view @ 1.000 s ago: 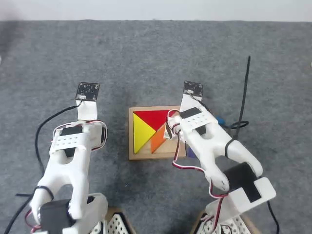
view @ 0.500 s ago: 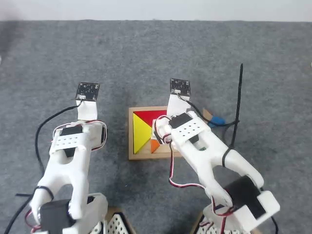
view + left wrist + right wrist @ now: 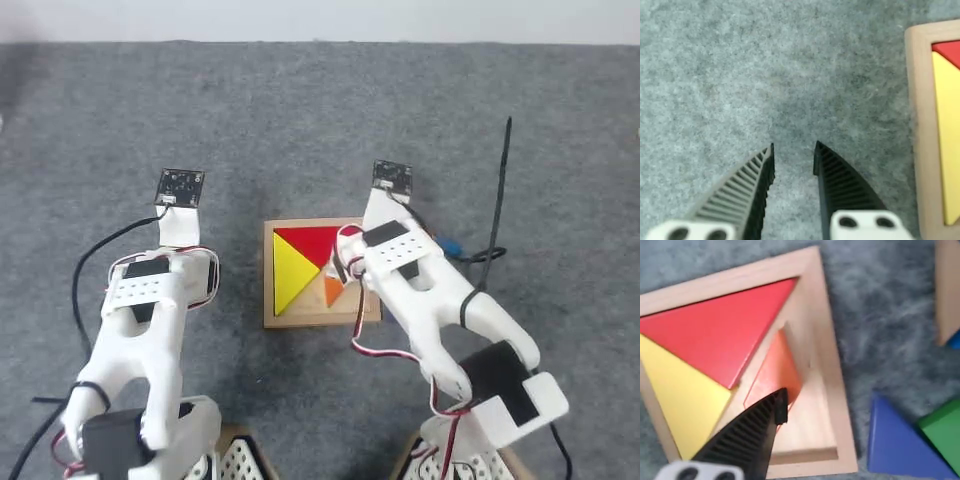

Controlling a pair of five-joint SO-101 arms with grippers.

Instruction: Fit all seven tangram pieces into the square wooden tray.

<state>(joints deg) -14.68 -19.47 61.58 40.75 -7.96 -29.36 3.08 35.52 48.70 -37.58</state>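
Note:
The square wooden tray (image 3: 270, 275) lies on the grey carpet between the arms. It holds a red triangle (image 3: 308, 242) at the far side, a yellow triangle (image 3: 288, 272) on its left and an orange piece (image 3: 333, 291) near the middle. My right gripper (image 3: 780, 407) hovers over the tray's right half, its dark tip touching the orange piece (image 3: 776, 371) beside the red triangle (image 3: 722, 332). A blue triangle (image 3: 895, 442) and a green piece (image 3: 942, 430) lie on the carpet just outside the tray's rim (image 3: 832, 365). My left gripper (image 3: 793, 156) is open over bare carpet, left of the tray (image 3: 916, 125).
A tan wooden piece (image 3: 946, 290) with a blue one (image 3: 955, 340) by it lies beyond the tray's right side; the blue one (image 3: 453, 245) shows past the right arm. A black cable (image 3: 500, 200) runs along the carpet to the right.
The right arm swung left over the tray, then came back to the right. The orange piece now shows a little further right. The left arm has not moved.

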